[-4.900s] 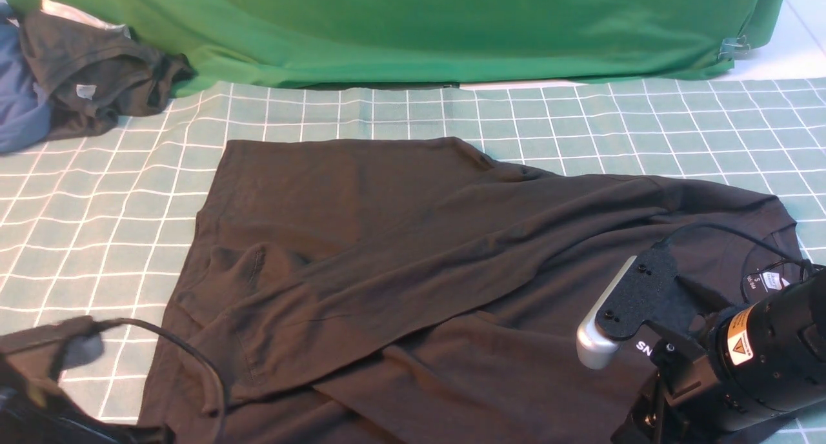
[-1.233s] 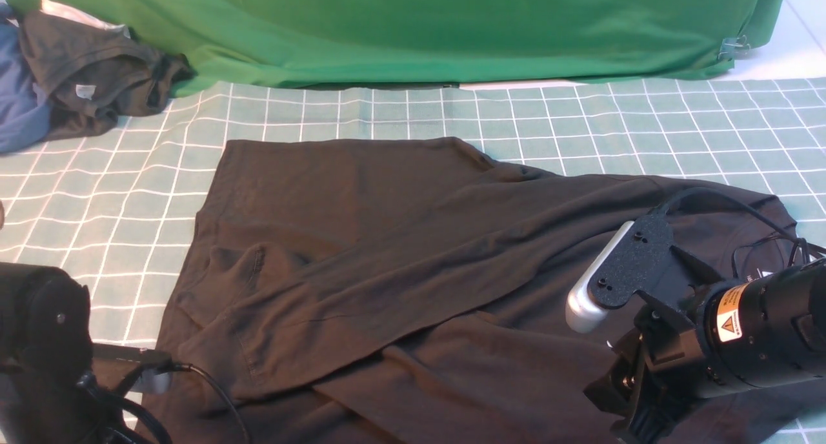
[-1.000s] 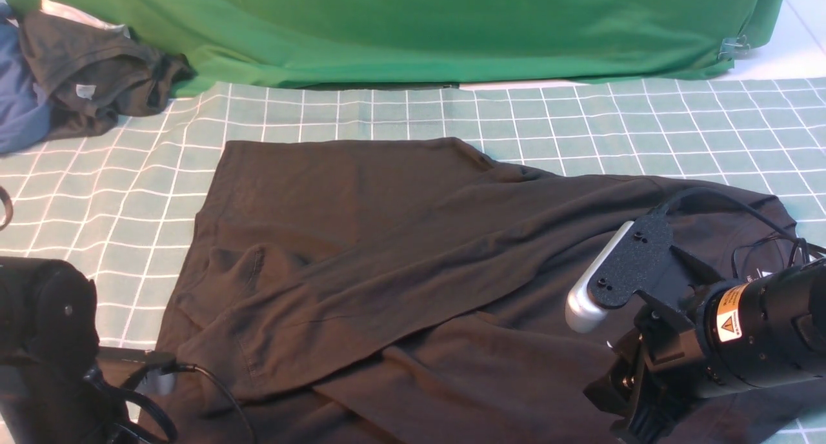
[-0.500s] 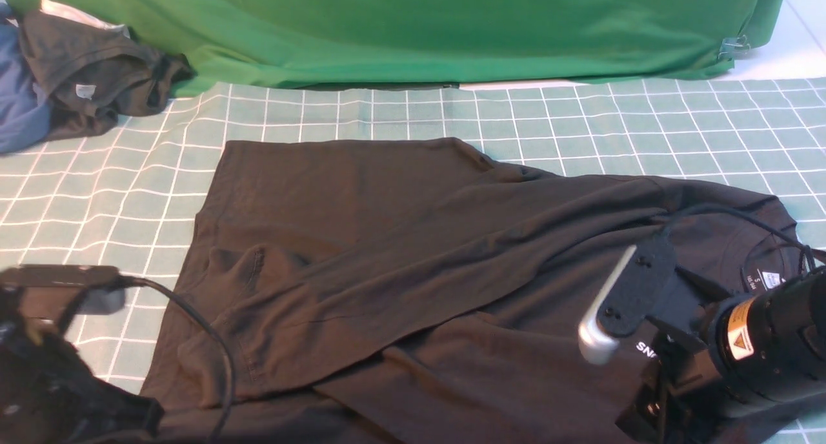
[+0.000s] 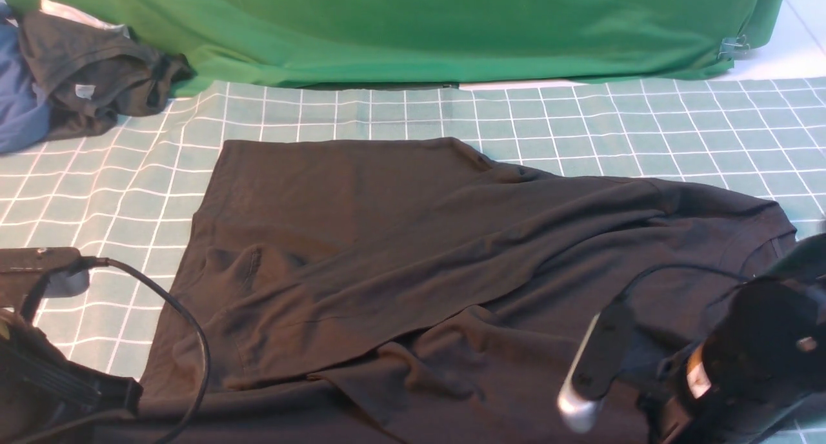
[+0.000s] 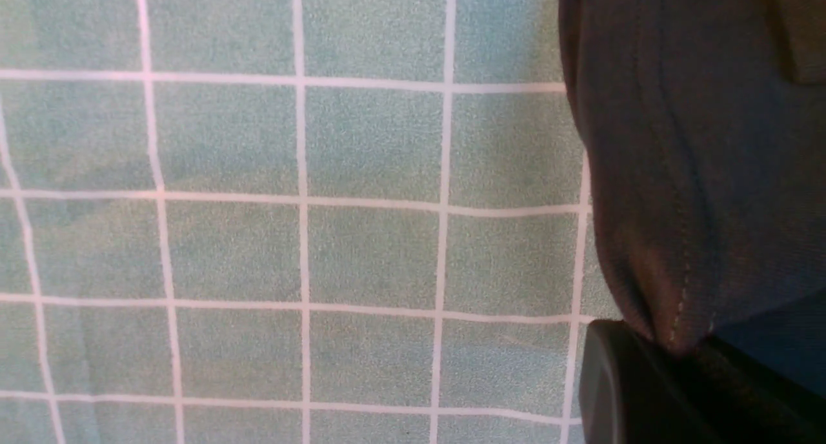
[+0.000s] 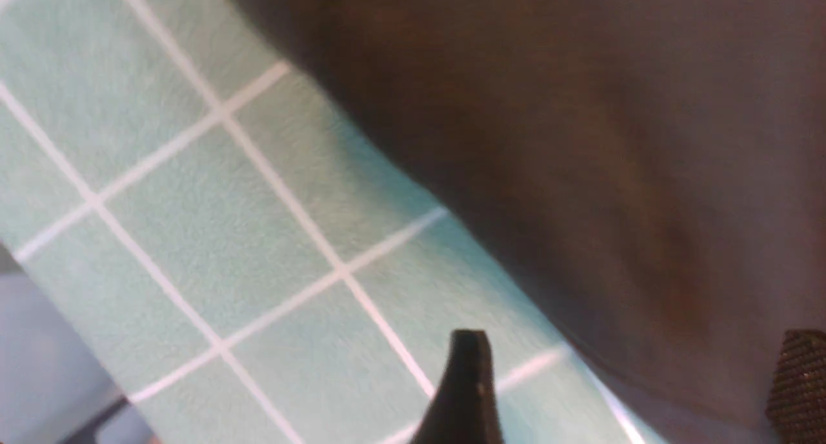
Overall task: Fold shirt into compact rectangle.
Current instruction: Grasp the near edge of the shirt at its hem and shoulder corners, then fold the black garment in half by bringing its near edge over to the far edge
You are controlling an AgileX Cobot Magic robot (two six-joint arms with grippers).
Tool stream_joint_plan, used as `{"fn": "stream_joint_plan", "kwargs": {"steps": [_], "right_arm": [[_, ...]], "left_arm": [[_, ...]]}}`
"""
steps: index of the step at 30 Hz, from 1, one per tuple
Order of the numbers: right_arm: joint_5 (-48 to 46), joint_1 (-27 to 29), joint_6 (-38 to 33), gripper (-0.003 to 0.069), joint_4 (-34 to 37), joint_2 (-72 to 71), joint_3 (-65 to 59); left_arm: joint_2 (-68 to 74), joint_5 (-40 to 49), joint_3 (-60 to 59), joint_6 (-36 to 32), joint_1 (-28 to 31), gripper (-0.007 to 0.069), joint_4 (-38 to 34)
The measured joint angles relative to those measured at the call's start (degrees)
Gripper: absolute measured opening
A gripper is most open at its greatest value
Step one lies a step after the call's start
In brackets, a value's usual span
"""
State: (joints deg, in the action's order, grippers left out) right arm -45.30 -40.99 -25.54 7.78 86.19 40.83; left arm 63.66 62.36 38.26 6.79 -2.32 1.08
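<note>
The large black shirt (image 5: 387,237) lies spread across the checked cloth, with one sleeve folded diagonally over its body. Its print and neck label are hidden behind my right arm (image 5: 742,366). My left gripper (image 6: 677,347) is shut on a stitched edge of the shirt (image 6: 684,173), at the shirt's near left corner. My right gripper (image 7: 635,379) is open, one finger over the cloth and the other over the shirt (image 7: 581,108), straddling its edge. In the front view the right gripper's fingers are out of sight at the bottom right corner.
A smaller dark garment with a grey tag (image 5: 97,70) and a blue garment (image 5: 19,108) are heaped at the far left. A green backdrop cloth (image 5: 419,24) hangs along the back. The checked table cloth (image 5: 581,121) ends near my right gripper, at the table edge (image 7: 39,366).
My right arm has dropped lower and nearer, now covering the print and neck label. My left arm has shifted at the near left corner. The shirt's near middle has bunched into fresh wrinkles.
</note>
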Motion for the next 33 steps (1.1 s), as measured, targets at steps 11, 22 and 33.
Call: {"fn": "stream_joint_plan", "kwargs": {"steps": [11, 22, 33], "right_arm": [[5.7, -5.5, 4.5, 0.0193, -7.8, 5.3, 0.1], [1.2, -4.8, 6.0, 0.0031, -12.1, 0.8, 4.4], [1.9, 11.0, 0.9, 0.003, -12.5, 2.7, 20.3]], "left_arm": [[0.0, -2.4, 0.0, -1.3, 0.0, 0.0013, -2.7], [1.6, -6.0, 6.5, 0.5, 0.0, 0.0013, -5.2], [21.3, -10.4, 27.1, 0.5, 0.1, 0.0013, -5.7]]}}
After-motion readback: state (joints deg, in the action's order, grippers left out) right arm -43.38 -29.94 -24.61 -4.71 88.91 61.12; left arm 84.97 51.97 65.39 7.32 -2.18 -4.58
